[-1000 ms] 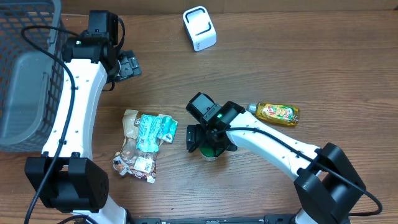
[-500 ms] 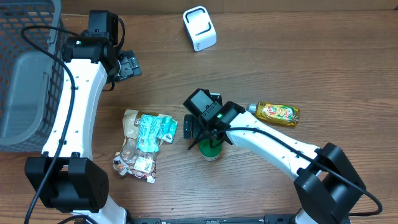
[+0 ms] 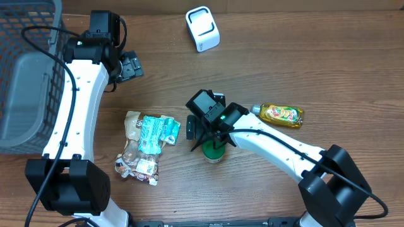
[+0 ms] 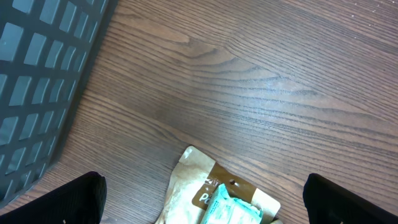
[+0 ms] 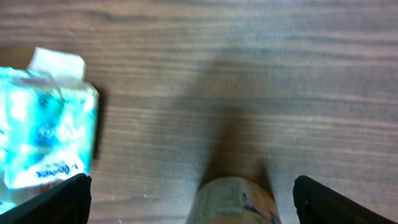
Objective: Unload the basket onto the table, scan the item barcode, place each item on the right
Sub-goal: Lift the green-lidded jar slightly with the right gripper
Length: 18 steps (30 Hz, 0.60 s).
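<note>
A small green-topped container [image 3: 214, 152] stands upright near the table's middle. My right gripper [image 3: 207, 135] hovers open just above and behind it. In the right wrist view the container [image 5: 236, 200] sits low between the spread fingertips [image 5: 62, 200], untouched. The white barcode scanner [image 3: 202, 28] stands at the far edge. My left gripper [image 3: 130, 66] is open and empty at the far left, and the left wrist view looks down on a brown snack bag [image 4: 193, 186] with a teal pack on it.
A yellow bottle [image 3: 282, 114] lies on its side to the right of the container. The brown snack bag [image 3: 140, 153] with the teal tissue pack [image 3: 158, 129] lies to its left. A grey mesh basket [image 3: 25, 75] fills the left edge.
The right gripper drew back a little over the green-topped container, uncovering more of it, and is still moving slowly. The left arm has not moved.
</note>
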{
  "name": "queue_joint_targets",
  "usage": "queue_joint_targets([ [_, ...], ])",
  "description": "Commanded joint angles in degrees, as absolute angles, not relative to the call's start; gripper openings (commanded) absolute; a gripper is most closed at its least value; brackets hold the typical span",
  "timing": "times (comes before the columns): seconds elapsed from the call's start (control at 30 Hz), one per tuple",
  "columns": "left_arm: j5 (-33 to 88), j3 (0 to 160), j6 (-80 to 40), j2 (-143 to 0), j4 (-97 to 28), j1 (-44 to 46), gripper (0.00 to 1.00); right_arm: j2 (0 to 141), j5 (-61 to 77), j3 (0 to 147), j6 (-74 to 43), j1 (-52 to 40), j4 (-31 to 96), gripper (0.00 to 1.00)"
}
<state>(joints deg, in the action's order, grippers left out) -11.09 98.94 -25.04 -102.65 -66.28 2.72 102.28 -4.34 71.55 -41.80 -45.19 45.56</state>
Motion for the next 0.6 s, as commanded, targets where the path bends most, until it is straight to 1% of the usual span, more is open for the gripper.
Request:
queue_joint_targets([
  [0.0, -10.87, 99.46, -24.21, -101.91, -66.37, 2.68, 1.0, 101.16, -1.72, 71.35, -41.98, -45.25, 45.71, 1.0],
  [0.13, -10.9, 99.46, -24.21, -101.91, -66.37, 2.68, 1.0, 101.16, 0.56, 71.35, -39.16, -45.25, 47.79, 1.0],
  [0.57, -10.87, 99.46, -24.21, -101.89, -66.37, 2.68, 1.0, 101.16, 6.59, 71.35, -39.18, -45.28, 48.77, 1.0],
])
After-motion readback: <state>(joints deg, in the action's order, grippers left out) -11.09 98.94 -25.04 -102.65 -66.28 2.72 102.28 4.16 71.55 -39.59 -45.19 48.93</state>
